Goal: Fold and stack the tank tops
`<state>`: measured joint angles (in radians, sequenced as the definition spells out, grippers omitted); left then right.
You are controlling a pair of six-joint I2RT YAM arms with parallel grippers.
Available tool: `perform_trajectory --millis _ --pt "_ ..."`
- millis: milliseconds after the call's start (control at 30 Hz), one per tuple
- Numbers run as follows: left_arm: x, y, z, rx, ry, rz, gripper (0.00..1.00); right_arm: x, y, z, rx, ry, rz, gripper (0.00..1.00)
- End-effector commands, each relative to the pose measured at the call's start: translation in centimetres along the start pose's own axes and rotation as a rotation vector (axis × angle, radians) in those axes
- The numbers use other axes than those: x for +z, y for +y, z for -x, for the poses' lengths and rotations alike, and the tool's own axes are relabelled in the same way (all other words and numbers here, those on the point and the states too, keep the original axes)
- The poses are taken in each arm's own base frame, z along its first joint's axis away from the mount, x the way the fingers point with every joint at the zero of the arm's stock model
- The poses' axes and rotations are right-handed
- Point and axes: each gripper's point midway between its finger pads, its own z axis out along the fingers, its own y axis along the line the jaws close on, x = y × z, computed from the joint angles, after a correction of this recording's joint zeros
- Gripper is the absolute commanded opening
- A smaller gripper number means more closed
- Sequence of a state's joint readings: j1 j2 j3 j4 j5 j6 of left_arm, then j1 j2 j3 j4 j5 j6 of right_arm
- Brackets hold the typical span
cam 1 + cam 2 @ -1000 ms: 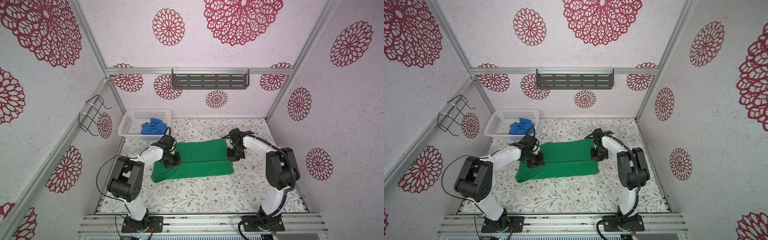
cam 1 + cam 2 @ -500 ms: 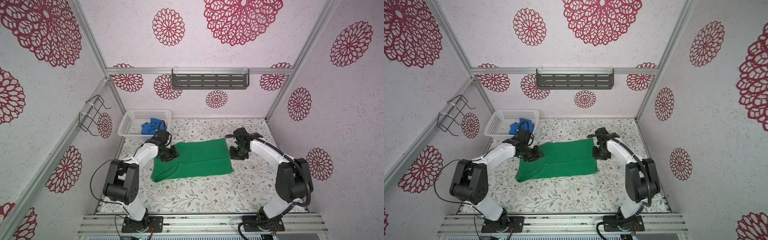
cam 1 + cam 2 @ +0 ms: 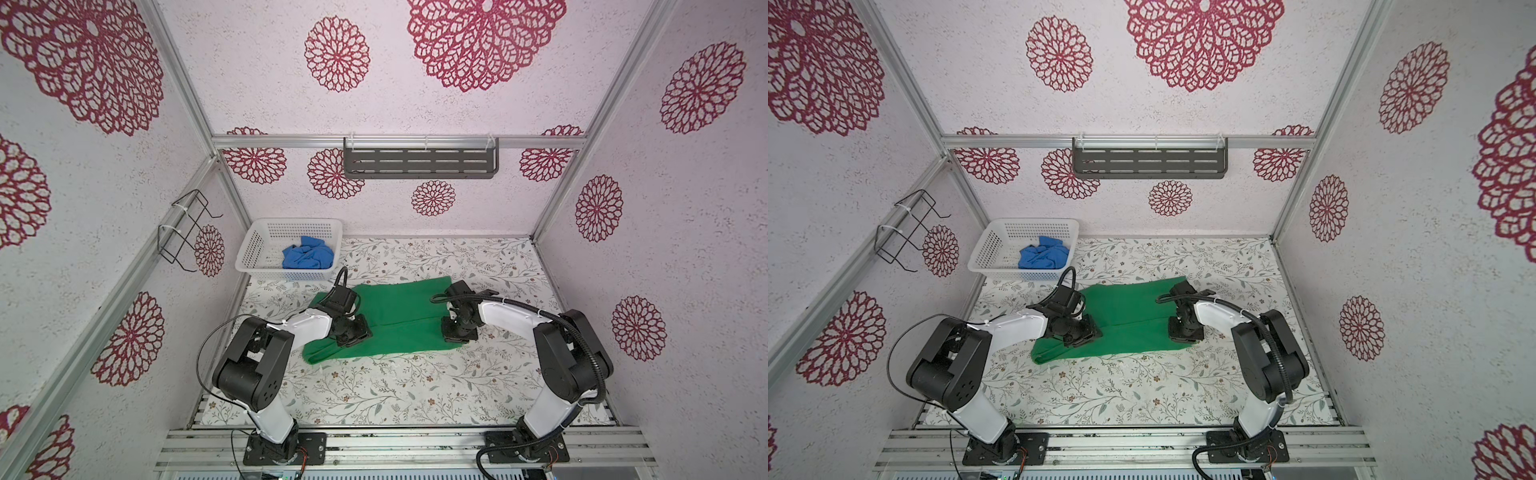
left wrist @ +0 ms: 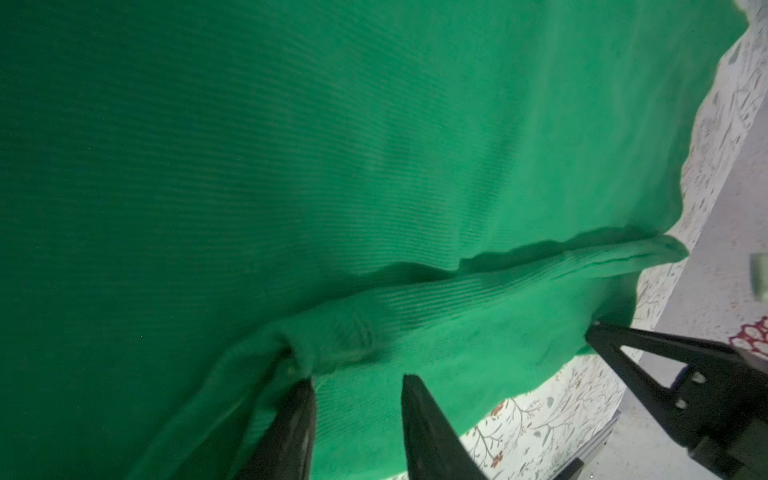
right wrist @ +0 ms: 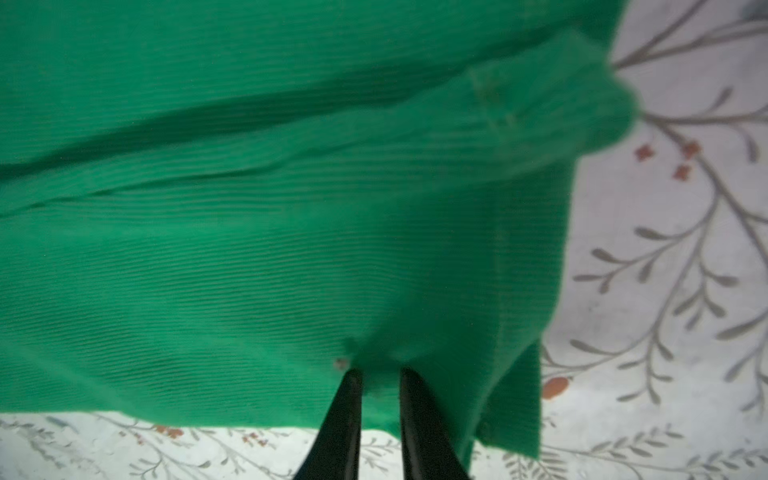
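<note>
Where the counter (image 3: 395, 395) runs nearest the arm bases, its flowered surface lies open from the left wall to the right wall, leaving wide room in front of the cloth. Beyond that strip the green tank top (image 3: 399, 320) lies across the middle, long side left to right. Its near edge is straight on the right and ends in a rumpled, rounded corner at the near left. A layer edge crosses it lengthwise.

The left claw (image 3: 353, 332) points down onto the left part of the top. In the left wrist view its jaws stand partly apart, tips on the cloth beside a raised fold, with flat green showing in the gap and nothing visibly pinched. The right claw (image 3: 455, 334) is down at the top's right end. The right wrist view is blurred, but there its jaws are narrow and cloth and counter show between them, so it is not visibly gripping the top close to its edge.

Open counter lies to the right of the top and beyond it. In the far left corner stands the white basket (image 3: 257, 245), with the blue tank top (image 3: 307, 257) crumpled in its right half.
</note>
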<state>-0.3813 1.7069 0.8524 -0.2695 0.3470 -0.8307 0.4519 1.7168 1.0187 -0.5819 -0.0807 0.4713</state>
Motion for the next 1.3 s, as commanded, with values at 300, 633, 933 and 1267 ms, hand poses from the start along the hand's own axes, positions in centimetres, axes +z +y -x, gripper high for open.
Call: perform_trajectory --millis 300,633,933,1267 --pt "4.2 7.0 -1.6 -0.095 0.039 0.155 0.33 -1.5 -8.2 -0.6 0.094 -0.046 -0.146 0.24" --pt "4.2 6.6 -1.9 -0.086 0.051 0.141 0.32 -5.3 -8.3 0.3 0.124 -0.114 -0.074 0.26" --pt "0.5 8.6 -4.9 -0.038 0.093 0.244 0.34 -4.9 -1.7 -0.2 0.051 -0.121 0.098 0.25" --pt "-0.7 9.4 -8.1 -0.047 0.139 0.248 0.36 -1.0 -1.5 -0.8 0.055 -0.069 0.055 0.24"
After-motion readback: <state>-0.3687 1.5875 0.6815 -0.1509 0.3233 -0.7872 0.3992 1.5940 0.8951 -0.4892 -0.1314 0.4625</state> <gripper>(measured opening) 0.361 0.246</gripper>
